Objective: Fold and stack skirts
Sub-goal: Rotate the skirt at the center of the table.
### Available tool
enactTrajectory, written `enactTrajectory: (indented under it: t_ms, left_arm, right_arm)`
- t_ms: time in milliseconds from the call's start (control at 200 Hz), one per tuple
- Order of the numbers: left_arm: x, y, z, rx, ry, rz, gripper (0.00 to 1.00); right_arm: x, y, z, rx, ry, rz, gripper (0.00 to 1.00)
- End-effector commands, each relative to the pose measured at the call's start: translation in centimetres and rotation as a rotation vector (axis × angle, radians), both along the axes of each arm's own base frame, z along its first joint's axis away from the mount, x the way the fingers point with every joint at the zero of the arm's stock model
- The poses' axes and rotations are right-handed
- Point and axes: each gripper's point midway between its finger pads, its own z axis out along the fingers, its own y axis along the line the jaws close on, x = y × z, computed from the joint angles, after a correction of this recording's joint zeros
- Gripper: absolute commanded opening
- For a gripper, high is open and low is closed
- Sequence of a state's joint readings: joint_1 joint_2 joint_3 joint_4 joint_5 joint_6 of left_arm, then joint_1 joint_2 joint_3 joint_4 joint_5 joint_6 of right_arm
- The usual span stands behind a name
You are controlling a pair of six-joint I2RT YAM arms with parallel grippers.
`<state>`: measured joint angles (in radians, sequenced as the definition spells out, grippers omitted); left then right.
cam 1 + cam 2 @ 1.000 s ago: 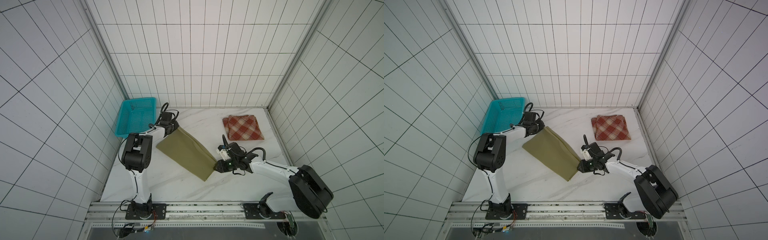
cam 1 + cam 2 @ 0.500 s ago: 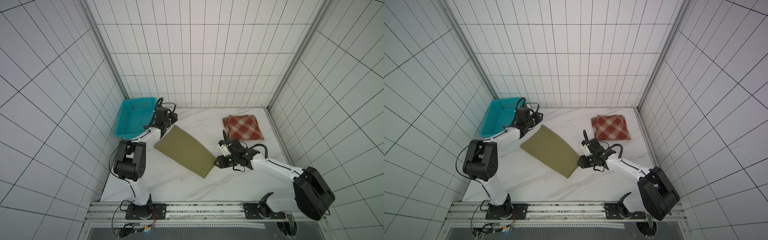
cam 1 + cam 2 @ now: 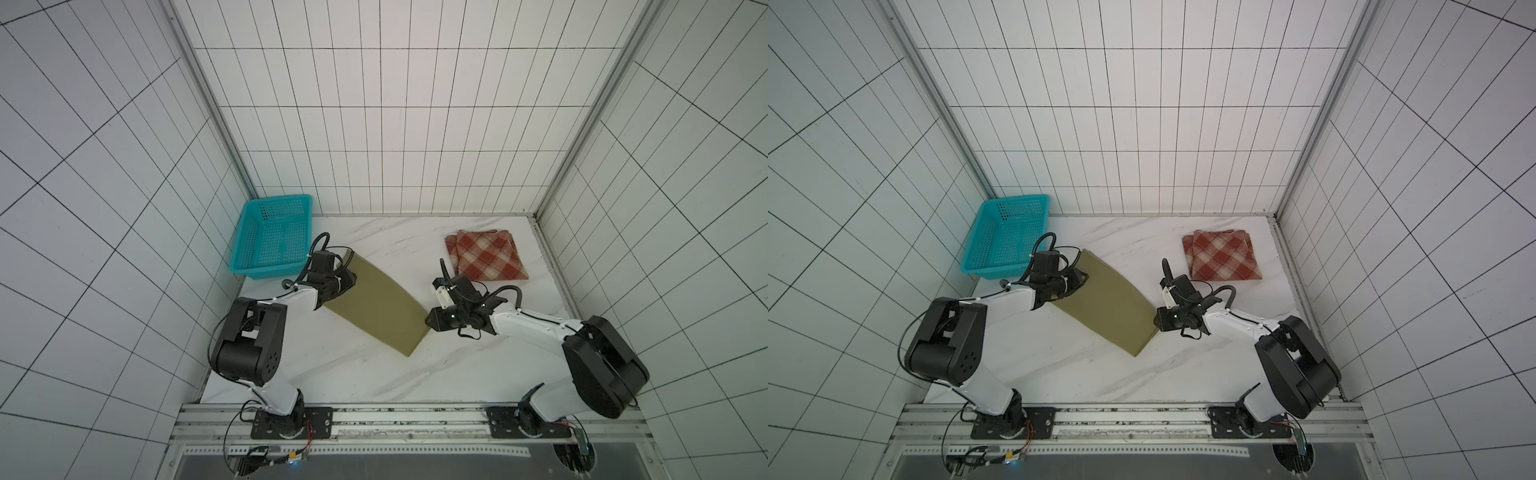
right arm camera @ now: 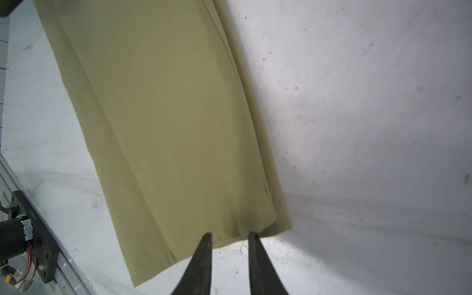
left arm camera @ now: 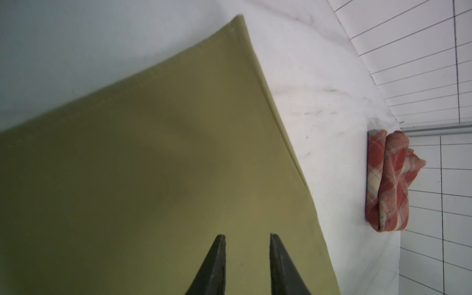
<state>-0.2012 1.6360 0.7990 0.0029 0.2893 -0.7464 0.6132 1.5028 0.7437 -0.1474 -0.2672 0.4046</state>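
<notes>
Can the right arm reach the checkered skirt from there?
Probably yes. The right gripper sits at the olive skirt's edge, the plaid skirt lies nearby, and only bare table lies between.

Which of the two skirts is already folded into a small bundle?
The red and cream plaid skirt, a compact folded bundle at the far right. The olive skirt lies long and flat.
</notes>
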Motion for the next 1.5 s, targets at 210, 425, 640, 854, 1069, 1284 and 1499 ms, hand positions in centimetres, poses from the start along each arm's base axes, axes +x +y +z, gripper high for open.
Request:
enactTrajectory:
  t_ms: [210,425,640,854,1069,1284,1499]
  left_arm:
    - [-3.8,0.0,-1.9,0.003,0.056,-0.031,0.29]
    - [-5.9,-1.3,-3.2,0.007,0.098,-0.064,0.29]
    - [-8.6,-3.4,-3.5,-0.016,0.122,-0.106,0.29]
    - [-8.4,-3.1,1.8,-0.046,0.020,-0.096,0.29]
    - [-5.2,-0.3,5.7,-0.058,-0.079,-0.027,0.28]
    - [-1.0,2.5,4.5,-0.055,-0.070,0.045,0.26]
    - [2.9,4.9,2.9,-0.015,-0.063,0.119,0.24]
  right_arm:
    - [4.6,-0.8,-0.5,-0.038,-0.049,-0.110,0.18]
    - [8.9,-1.7,-1.6,-0.058,-0.051,-0.133,0.18]
    - [14.0,-2.0,-0.5,-0.028,-0.091,-0.138,0.19]
    - [13.8,-0.5,7.3,0.056,-0.205,-0.089,0.21]
    - [9.8,1.5,9.8,0.104,-0.234,-0.011,0.24]
    - [7.8,1.6,6.2,0.104,-0.175,-0.002,0.24]
    - [6.9,1.1,2.7,0.086,-0.133,-0.011,0.23]
